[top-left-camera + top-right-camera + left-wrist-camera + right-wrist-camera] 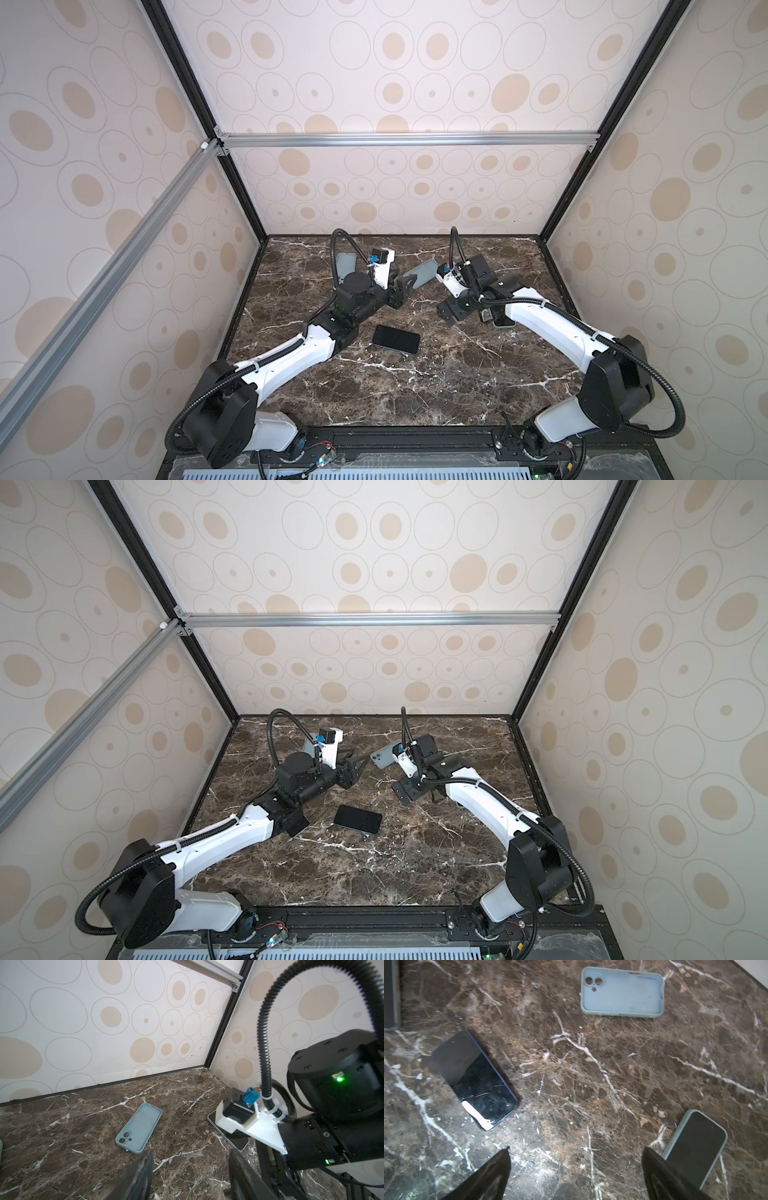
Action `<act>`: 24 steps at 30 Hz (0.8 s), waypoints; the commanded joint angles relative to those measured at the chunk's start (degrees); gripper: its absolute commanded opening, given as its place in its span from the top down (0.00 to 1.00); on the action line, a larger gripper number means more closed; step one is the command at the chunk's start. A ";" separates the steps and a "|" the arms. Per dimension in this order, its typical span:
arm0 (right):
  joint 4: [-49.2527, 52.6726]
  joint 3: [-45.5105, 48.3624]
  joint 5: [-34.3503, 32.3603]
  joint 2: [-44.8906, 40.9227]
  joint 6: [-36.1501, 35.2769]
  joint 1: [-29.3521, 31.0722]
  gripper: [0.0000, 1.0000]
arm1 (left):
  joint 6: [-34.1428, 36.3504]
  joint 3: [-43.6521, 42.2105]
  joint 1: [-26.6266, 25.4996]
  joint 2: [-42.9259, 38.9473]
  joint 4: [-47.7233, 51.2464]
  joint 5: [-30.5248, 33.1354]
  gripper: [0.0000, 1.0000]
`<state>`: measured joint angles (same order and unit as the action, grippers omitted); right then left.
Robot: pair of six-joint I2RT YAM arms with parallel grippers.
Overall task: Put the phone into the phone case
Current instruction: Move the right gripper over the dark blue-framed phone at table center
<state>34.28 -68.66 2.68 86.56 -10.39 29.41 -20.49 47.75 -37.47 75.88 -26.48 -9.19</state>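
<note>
A blue-grey phone case (422, 272) (139, 1128) (622, 992) lies hollow side up on the marble, between the two grippers. Nearer the front, a dark phone (395, 338) (473, 1080) with a blue rim lies screen up. Under my right arm sits a second phone (503, 323) (234, 1139) (695, 1147) with a pale rim, close beside one right finger. My left gripper (402, 291) (191, 1159) stands open and empty, high above the table. Also open and empty, my right gripper (575, 1159) points down at bare marble.
Another blue-grey case (345, 264) lies behind my left wrist near the back wall. The marble table (415, 386) is enclosed by patterned walls at the back and both sides. The two wrists are close together over the back half.
</note>
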 commanded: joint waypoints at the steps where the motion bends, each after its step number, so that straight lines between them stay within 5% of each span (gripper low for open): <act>1: -2.22 0.63 3.80 -1.27 -3.40 2.50 0.00 | 1.89 -2.20 0.08 -3.46 3.19 3.61 0.42; 11: -12.03 3.31 12.17 0.04 -7.23 8.54 0.00 | 6.53 -9.70 0.62 -11.45 9.42 18.99 0.34; 24: -9.28 -6.70 12.65 11.96 -14.86 11.55 0.00 | 7.94 -11.35 4.21 -1.58 5.09 19.50 0.33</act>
<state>24.60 -72.73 14.02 96.53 -21.87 40.56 -13.76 36.84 -34.11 72.99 -18.85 10.48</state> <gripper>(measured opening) 0.995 0.669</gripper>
